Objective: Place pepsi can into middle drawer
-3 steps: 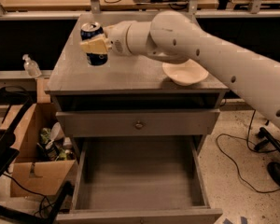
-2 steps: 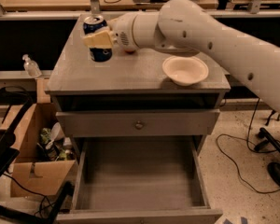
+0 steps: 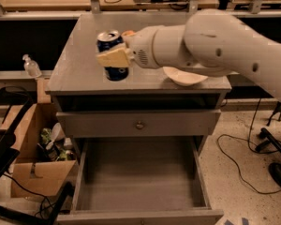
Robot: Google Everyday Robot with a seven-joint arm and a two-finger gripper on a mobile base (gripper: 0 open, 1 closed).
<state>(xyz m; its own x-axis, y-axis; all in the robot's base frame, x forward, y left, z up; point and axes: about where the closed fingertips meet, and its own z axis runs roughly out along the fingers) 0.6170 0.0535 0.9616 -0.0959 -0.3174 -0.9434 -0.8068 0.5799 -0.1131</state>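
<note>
The dark-blue pepsi can (image 3: 110, 44) with a silver top is gripped by my gripper (image 3: 115, 58), which is shut on it from the right; a tan finger pad (image 3: 113, 58) lies across its front. The can is upright over the front left part of the grey cabinet top (image 3: 79, 74); I cannot tell whether it touches it. The middle drawer (image 3: 140, 182) is pulled fully open below, with a bare grey floor and a low front panel (image 3: 140, 216). My white arm (image 3: 210, 46) reaches in from the right.
A white bowl (image 3: 185, 77) sits on the cabinet top, partly under my arm. An orange (image 3: 128, 33) peeks out behind the gripper. A shut drawer front with a round knob (image 3: 139, 124) is above the open drawer. A cardboard box (image 3: 33, 172) and bottle (image 3: 32, 65) stand left; cables (image 3: 243, 153) lie right.
My gripper has carried the pepsi can from the back left of the cabinet top toward the front and right. My arm now covers part of the bowl.
</note>
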